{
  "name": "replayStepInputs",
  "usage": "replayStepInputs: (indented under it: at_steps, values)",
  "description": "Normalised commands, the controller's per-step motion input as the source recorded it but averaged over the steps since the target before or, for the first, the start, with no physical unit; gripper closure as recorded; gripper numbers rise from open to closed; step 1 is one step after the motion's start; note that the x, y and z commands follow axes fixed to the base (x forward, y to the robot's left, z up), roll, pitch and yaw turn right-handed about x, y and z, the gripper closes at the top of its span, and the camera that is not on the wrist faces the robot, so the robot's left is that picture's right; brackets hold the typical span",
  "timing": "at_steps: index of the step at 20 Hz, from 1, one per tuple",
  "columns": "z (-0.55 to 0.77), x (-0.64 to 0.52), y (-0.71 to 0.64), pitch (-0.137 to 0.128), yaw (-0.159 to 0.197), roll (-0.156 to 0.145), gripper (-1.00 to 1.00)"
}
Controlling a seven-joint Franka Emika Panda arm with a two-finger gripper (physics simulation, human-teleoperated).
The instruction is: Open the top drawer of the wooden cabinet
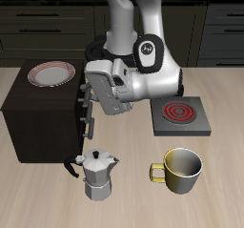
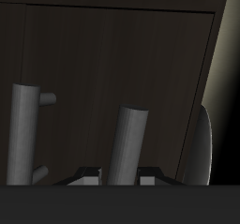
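Now | gripper at top drawer handle (grasp hidden) | wooden cabinet shut

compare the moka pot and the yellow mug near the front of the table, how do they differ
The moka pot is silver-grey and faceted, narrowing at its waist, with a lid and knob on top; the yellow mug is round, smooth and open-topped. The pot stands closer to the wooden cabinet, the mug nearer the grey stove plate. Both stand upright near the table's front edge, each with a side handle.
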Motion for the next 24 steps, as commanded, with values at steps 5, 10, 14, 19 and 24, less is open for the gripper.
replayStepInputs:
  at_steps: [5,10,14,19,24]
  values:
    - [0.07,0.00,-0.01,-0.007,-0.007,0.013,1.00]
    - [0.00,0.11,0.09,0.000,0.008,0.028,1.00]
    - [0.03,0.05,0.35,-0.022,0.003,0.042,1.00]
    - [-0.04,0.08,0.46,-0.019,0.019,0.068,1.00]
    - [0.01,0.03,0.38,-0.017,0.004,0.056,1.00]
